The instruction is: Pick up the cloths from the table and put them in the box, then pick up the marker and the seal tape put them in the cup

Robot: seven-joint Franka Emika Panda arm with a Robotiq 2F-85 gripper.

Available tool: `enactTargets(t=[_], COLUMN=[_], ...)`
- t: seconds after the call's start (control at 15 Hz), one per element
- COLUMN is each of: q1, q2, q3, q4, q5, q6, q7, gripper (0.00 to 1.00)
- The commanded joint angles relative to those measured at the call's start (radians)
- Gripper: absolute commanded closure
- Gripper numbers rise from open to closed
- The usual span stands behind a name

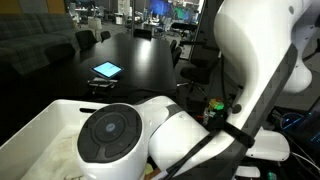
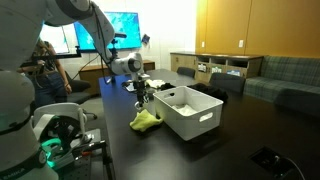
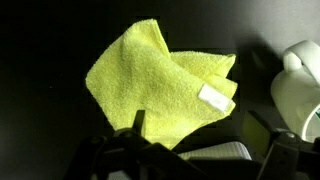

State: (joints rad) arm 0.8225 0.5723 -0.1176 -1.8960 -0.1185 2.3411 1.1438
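The bright yellow cloth (image 3: 160, 80) lies crumpled on the dark table, with a white tag showing near its right corner. In an exterior view the yellow cloth (image 2: 147, 120) sits just beside the near left corner of the white box (image 2: 195, 118). My gripper (image 2: 143, 97) hovers straight above it. In the wrist view the gripper (image 3: 200, 135) is open, its dark fingers (image 3: 138, 125) standing apart over the cloth's near edge with nothing between them. A pale bundle (image 2: 172, 99) lies inside the box. I cannot make out the marker, the seal tape or the cup.
A white rounded body (image 3: 300, 90) stands at the right edge of the wrist view, close to the cloth. The robot's arm (image 1: 130, 135) hides much of the box (image 1: 40, 125) in an exterior view. A lit tablet (image 1: 106, 70) lies on the long dark table, with chairs around it.
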Motion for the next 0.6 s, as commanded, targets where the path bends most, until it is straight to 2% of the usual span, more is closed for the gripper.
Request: enactTargets(t=[0.0,0.53], q1=[-0.045,-0.073], q2=[0.038,0.097], q3=[0.049,0.103], q4=[0.068,0.105], q5=[-0.07,-0.102], q6=[-0.037,-0.023], q7=[0.003,-0.009], gripper=[0.0,0.0])
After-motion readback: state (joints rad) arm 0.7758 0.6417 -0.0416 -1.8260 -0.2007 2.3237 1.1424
